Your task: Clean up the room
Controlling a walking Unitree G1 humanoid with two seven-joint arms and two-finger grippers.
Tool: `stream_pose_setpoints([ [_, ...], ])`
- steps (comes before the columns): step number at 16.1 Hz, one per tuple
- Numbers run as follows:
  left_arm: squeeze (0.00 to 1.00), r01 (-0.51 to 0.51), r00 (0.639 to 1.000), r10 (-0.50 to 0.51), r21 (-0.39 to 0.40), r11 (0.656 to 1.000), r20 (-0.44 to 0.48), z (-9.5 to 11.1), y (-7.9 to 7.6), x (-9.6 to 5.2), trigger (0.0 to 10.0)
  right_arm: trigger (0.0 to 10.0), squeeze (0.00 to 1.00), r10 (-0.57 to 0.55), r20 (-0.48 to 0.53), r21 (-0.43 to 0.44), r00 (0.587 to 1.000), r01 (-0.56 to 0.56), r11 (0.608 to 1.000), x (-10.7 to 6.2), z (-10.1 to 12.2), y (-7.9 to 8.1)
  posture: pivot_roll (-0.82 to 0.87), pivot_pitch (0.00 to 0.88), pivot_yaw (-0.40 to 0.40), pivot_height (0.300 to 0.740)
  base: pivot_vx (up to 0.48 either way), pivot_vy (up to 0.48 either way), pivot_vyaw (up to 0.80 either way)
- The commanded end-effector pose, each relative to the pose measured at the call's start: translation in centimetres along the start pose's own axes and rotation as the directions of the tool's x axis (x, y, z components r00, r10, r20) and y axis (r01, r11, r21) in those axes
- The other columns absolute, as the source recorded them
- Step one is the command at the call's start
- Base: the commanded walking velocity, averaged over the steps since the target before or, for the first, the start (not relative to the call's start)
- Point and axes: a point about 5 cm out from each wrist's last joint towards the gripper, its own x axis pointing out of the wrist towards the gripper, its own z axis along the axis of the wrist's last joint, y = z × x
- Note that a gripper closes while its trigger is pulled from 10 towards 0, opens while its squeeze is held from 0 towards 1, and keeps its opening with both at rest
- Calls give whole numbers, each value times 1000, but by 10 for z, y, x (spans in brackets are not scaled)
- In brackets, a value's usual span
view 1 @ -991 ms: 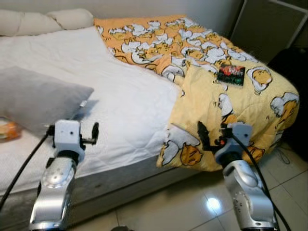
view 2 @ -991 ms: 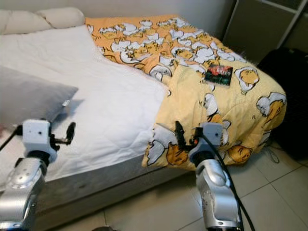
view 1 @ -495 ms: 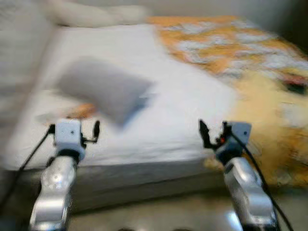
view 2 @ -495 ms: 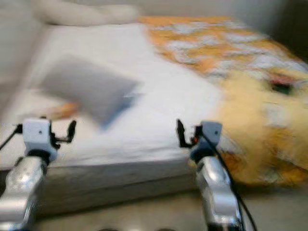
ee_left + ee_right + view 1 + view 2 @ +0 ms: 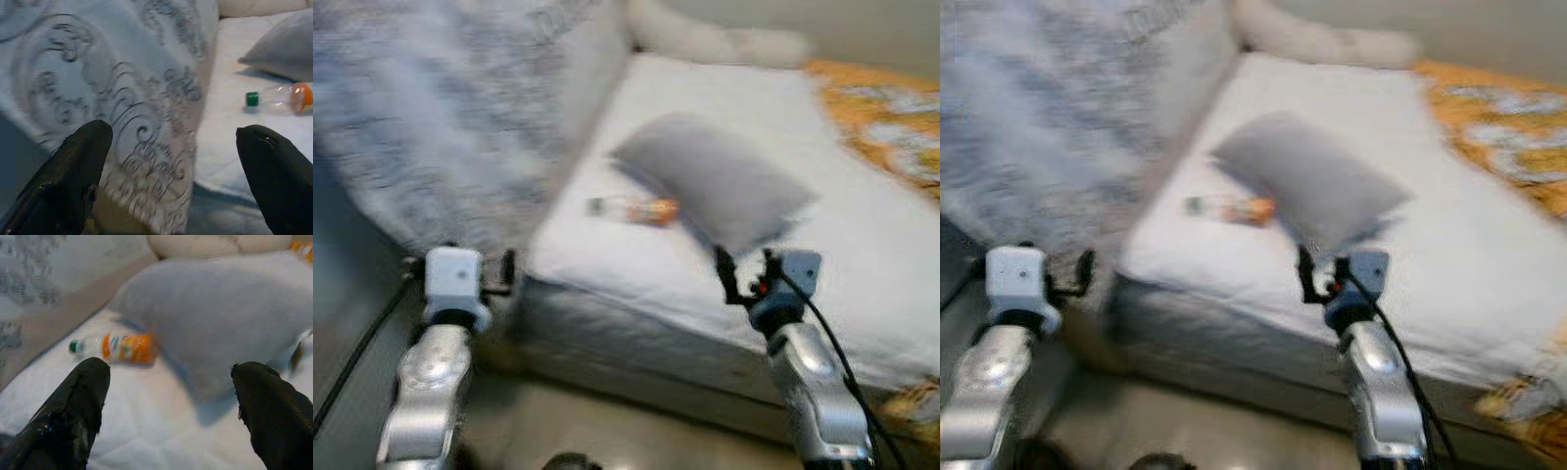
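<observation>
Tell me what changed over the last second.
The camera swung to the robot's left: the yellow quilt slid off to the right edge, and the grey pillow, with a bottle beside it, moved toward the middle as a patterned curtain came into view. Nothing on the bed itself moved. Both grippers, left and right, stayed open, raised and empty.

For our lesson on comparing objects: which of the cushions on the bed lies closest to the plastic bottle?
The grey pillow, lying mid-mattress right beside the orange-labelled bottle. The cream pillows sit far off at the head of the bed.
</observation>
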Motion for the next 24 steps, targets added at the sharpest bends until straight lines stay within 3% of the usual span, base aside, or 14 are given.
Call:
stream_pose_setpoints([
  [1, 1000, 8, 1000, -8, 4, 1000, 12, 5, -4, 4, 10000, 10000, 0, -33, 8, 30, 999, 33, 999, 1, 4, -6, 46, 0, -43, 740, 0, -480, 0],
  [9, 1000, 17, 1000, -17, 24, 1000, 24, 14, -11, 16, 10000, 10000, 0, -47, 17, 53, 999, 46, 998, 8, 12, -9, 32, 0, -38, 740, 0, -112, 0],
  [12, 1000, 31, 999, -31, 3, 1000, 43, 18, -14, 21, 10000, 10000, 0, -16, 22, 14, 1000, 16, 1000, 9, 12, -4, 28, 0, -32, 740, 0, 0, 0],
  [13, 1000, 40, 998, -40, -1, 999, 56, 22, -15, 23, 10000, 10000, 969, -1, 31, 22, 1000, 0, 1000, 11, 14, -3, 30, 0, -35, 740, 371, 0, 800],
  [14, 1000, 43, 998, -42, -9, 999, 54, 22, -16, 24, 10000, 10000, 1000, 12, 39, 44, 999, -14, 999, 12, 15, -3, 31, 0, -34, 740, 375, 0, 781],
  [15, 1000, 44, 998, -43, -21, 999, 53, 22, -16, 24, 10000, 10000, 1000, 13, 40, 47, 999, -15, 999, 12, 15, -3, 30, 0, -33, 740, 379, 0, 775],
  [16, 1000, 54, 997, -52, -34, 998, 56, 23, -18, 24, 7725, 9412, 1000, 2, 38, 38, 999, -3, 999, 13, 15, -4, 29, 0, -29, 740, 382, 0, 0],
  [17, 1000, 64, 996, -61, -40, 997, 58, 24, -19, 24, 2902, 6000, 1000, -4, 39, 32, 999, 3, 999, 13, 15, -4, 29, 0, -29, 740, 386, 0, 0],
  [18, 1000, 67, 996, -65, -40, 997, 57, 23, -20, 23, 0, 0, 1000, -12, 41, 30, 999, 11, 999, 13, 16, -5, 29, 0, -29, 740, 416, 0, 0],
  [19, 1000, 61, 997, -59, -34, 998, 56, 24, -20, 24, 0, 0, 0, 1, 52, 45, 999, -3, 999, 13, 17, -4, 28, 0, -28, 740, 416, 0, 0],
  [21, 973, 58, 997, -56, -33, 998, 54, 23, -19, 25, 0, 0, 0, 11, 53, 43, 999, -13, 999, 13, 17, -2, 28, 0, -29, 740, 418, 0, 0],
  [22, 271, 59, 997, -57, -33, 998, 54, 23, -19, 25, 0, 0, 0, 15, 50, 33, 999, -16, 999, 13, 17, -2, 27, 0, -29, 740, 420, 0, 0],
  [23, 0, 59, 997, -57, -32, 998, 53, 23, -18, 25, 0, 0, 0, 14, 48, 31, 999, -16, 999, 13, 16, -1, 26, 0, -29, 740, 416, 0, 0],
  [24, 0, 58, 997, -57, -31, 998, 53, 23, -18, 25, 0, 0, 0, 14, 47, 30, 999, -15, 999, 13, 16, -1, 26, 0, -29, 740, 416, 0, 0],
])
